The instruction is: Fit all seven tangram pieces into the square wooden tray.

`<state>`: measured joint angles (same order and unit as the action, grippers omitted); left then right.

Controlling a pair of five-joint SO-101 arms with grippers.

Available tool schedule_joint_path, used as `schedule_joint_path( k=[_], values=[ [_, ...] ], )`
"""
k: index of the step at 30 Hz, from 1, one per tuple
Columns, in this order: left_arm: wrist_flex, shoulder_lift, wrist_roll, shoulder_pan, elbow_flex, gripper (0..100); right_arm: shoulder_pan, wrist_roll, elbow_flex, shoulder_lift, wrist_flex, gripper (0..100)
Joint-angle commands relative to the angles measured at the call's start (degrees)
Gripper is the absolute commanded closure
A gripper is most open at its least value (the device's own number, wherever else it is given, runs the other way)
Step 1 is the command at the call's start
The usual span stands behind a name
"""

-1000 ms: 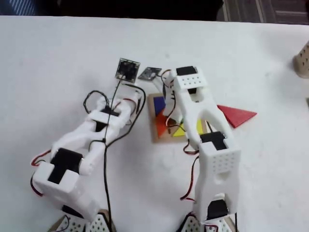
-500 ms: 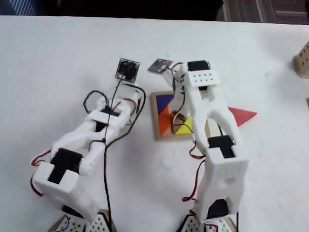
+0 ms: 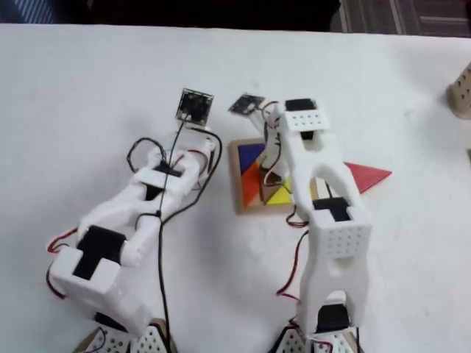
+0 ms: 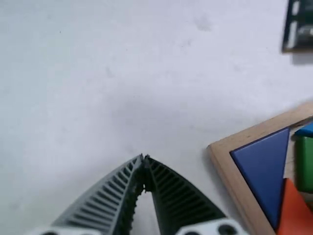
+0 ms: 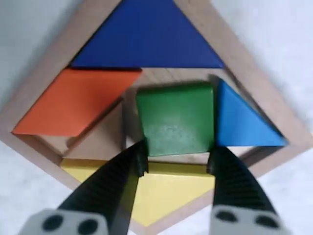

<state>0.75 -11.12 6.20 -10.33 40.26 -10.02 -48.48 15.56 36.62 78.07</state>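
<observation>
- over the middle of the tray (image 5: 51, 63), the right tool (image 5: 178, 156) grips the green square (image 5: 176, 117), its fingers closed on two opposite sides.
- the square sits among the large blue triangle (image 5: 146, 36), the orange piece (image 5: 78, 100), the small blue triangle (image 5: 239, 122) and the yellow triangle (image 5: 166, 191). it looks slightly askew, with bare wood on the orange side.
- to do this well, line its edges up with the neighbours first, then lower it flat and release only once it lies level. pressing it down skewed could ride it onto the yellow edge.
- the left tool (image 4: 144, 161) is closed and empty, over the bare table (image 3: 88, 81) just beside a tray corner.
- the red triangle (image 3: 366, 175) lies on the table outside the tray.
</observation>
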Motion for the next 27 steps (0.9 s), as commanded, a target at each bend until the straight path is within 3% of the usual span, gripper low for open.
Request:
schedule_joint_path(
  k=[1,5,15,24,27],
  values=[
    [1.1,0.4,-0.3,1.1,-3.1,98,-1.5,-0.4,2.5,1.3,0.8,79.8],
    [1.1,0.4,-0.3,1.1,-3.1,98,-2.4,-0.2,4.7,2.4,1.0,71.4],
    [1.1,0.4,-0.3,1.2,-3.1,98,-5.1,1.9,9.3,5.9,0.9,71.7],
    [1.1,0.5,-0.3,1.2,-3.1,98,-3.8,1.9,19.3,12.0,6.5,84.4],
    [1.1,0.5,-0.3,1.2,-3.1,98,-3.8,2.3,24.0,14.7,9.5,94.7]
  ],
)
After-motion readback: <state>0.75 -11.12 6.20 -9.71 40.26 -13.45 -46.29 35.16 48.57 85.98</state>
